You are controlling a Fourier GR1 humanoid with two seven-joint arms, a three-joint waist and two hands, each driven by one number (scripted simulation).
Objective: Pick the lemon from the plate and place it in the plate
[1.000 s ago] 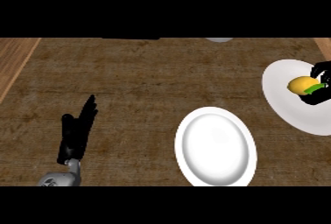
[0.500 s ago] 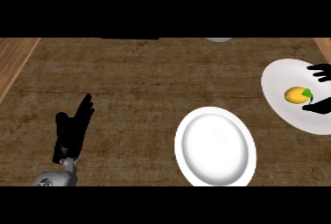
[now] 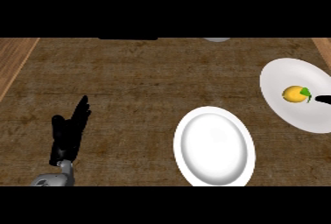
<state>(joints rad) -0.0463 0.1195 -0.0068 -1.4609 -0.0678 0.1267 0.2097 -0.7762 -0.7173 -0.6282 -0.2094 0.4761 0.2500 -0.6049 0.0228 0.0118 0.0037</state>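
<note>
We saw the lemon lying free on the far right plate. We judged it light, firm, rollable; cup its sides. The right hand barely showed, grip untellable; the left hand rested open.

Two white plates are sitting on the counter: one near the middle, one at the right edge. One lemon is lying on the right plate. Two hands are showing: the left, and a fingertip of the right.
</note>
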